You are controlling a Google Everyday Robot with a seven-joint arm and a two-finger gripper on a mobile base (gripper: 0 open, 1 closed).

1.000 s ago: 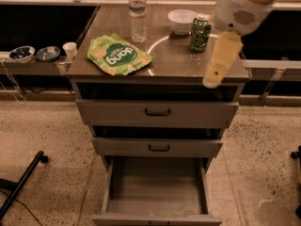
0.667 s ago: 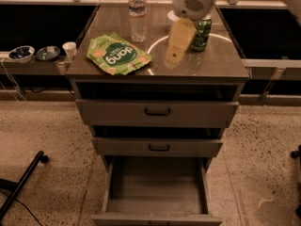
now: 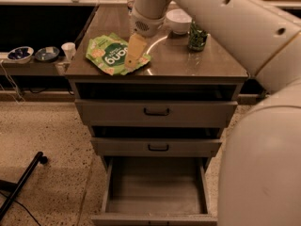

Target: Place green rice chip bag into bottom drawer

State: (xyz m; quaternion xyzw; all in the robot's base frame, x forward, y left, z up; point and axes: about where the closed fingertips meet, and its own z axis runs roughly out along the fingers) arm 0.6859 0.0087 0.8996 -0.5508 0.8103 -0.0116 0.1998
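Observation:
The green rice chip bag [image 3: 111, 54] lies flat on the left part of the cabinet top [image 3: 188, 62], its dark round logo and white lettering facing up. My gripper [image 3: 134, 54] hangs from the big white arm and points down over the bag's right edge, at or just above it. The bottom drawer [image 3: 155, 192] stands pulled open at the foot of the cabinet, with a bare grey floor and nothing in it.
A green soda can [image 3: 197, 36] and a white bowl [image 3: 178, 20] stand at the back right of the top. Two shallower drawers with black handles [image 3: 156, 112] sit above the open one. Small bowls and a cup [image 3: 68, 50] rest on a low shelf at left. A black stand leg [image 3: 23, 182] lies on the floor.
My arm has swung left across the cabinet top, from beside the soda can to over the bag's right edge. The arm now fills the right of the view and hides the water bottle.

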